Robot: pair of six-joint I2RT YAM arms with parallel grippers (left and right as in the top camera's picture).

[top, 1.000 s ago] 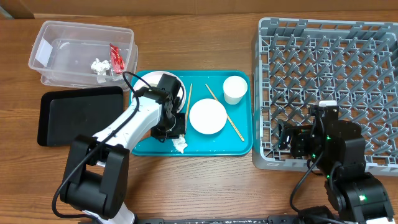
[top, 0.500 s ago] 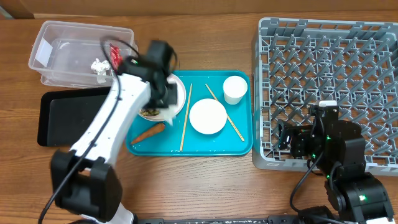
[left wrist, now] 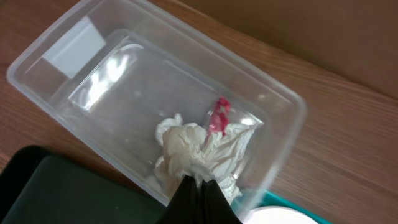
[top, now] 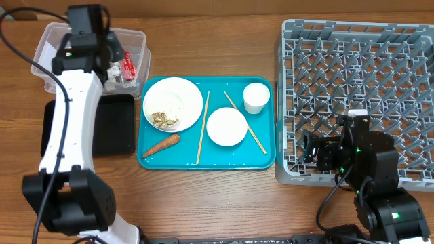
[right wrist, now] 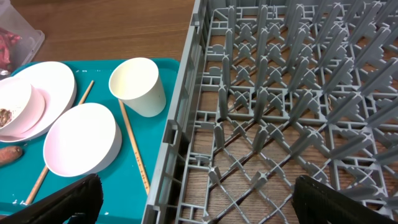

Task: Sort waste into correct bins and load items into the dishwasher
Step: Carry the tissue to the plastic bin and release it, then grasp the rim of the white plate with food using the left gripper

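Note:
My left gripper (left wrist: 200, 182) is shut on a crumpled white tissue (left wrist: 196, 149) and hangs over the clear tub (left wrist: 93, 81), near its right end (top: 112, 53). A red wrapper (top: 126, 62) lies inside the tub. On the teal tray (top: 264, 152) sit the large white bowl (top: 178, 98) with food scraps (top: 163, 119), a carrot (top: 163, 144), two chopsticks (top: 202, 129), the smaller bowl (top: 226, 127) and the cup (top: 255, 97). My right gripper (right wrist: 199, 205) stands open over the front left corner of the grey dish rack (top: 359, 81), holding nothing.
The shallow black tray (top: 112, 125) lies just in front of the clear tub, partly under my left arm. The dish rack's grey wall (right wrist: 180, 124) stands right beside the teal tray's right edge. Bare wooden table runs along the front.
My left arm has swung from the teal tray's front left up and left to the clear tub, carrying the tissue. The bowl with scraps and the carrot now show. The right arm has not moved.

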